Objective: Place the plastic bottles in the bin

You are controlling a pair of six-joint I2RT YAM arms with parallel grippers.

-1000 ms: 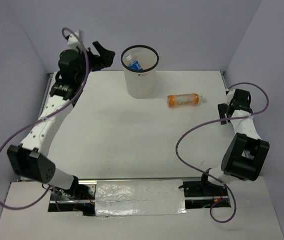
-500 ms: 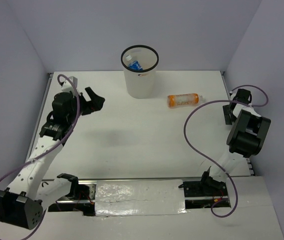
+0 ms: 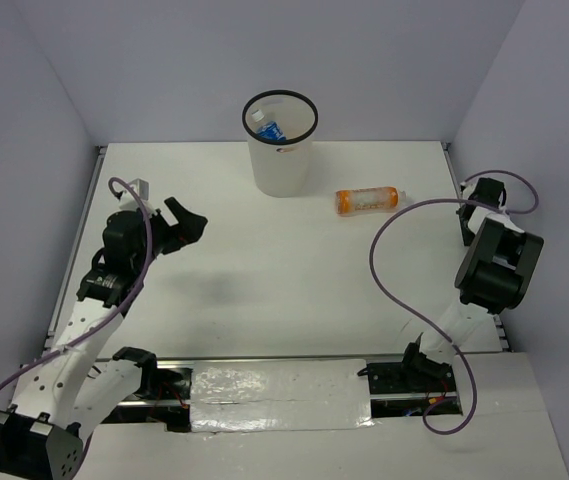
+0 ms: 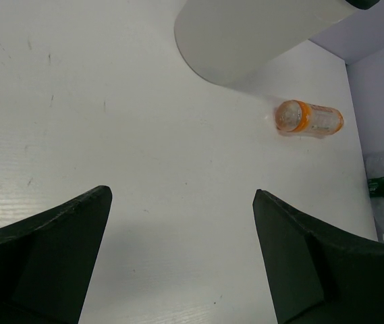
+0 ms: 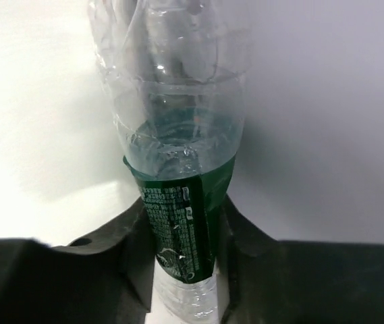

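The off-white bin [image 3: 282, 172] stands at the back centre, with a clear blue-labelled bottle [image 3: 267, 127] inside. An orange bottle [image 3: 368, 200] lies on its side to the right of the bin. It also shows in the left wrist view as the orange bottle [image 4: 310, 119], beside the bin [image 4: 245, 34]. My left gripper [image 3: 186, 218] hovers open over the left of the table, its jaws [image 4: 181, 196] wide with nothing between them. My right gripper [image 3: 479, 198] is at the table's right edge. In its wrist view the right gripper [image 5: 181, 209] is shut on a clear bottle [image 5: 175, 135] with a dark green label.
Purple-grey walls close in the table at the back and both sides. A wall rises just behind the held bottle. A purple cable [image 3: 384, 260] loops over the table's right part. Foil tape [image 3: 279, 395] runs along the near edge between the arm bases.
My left arm has drawn back from the bin to the left middle of the table, still open. My right gripper has shut on the clear bottle at the right edge.
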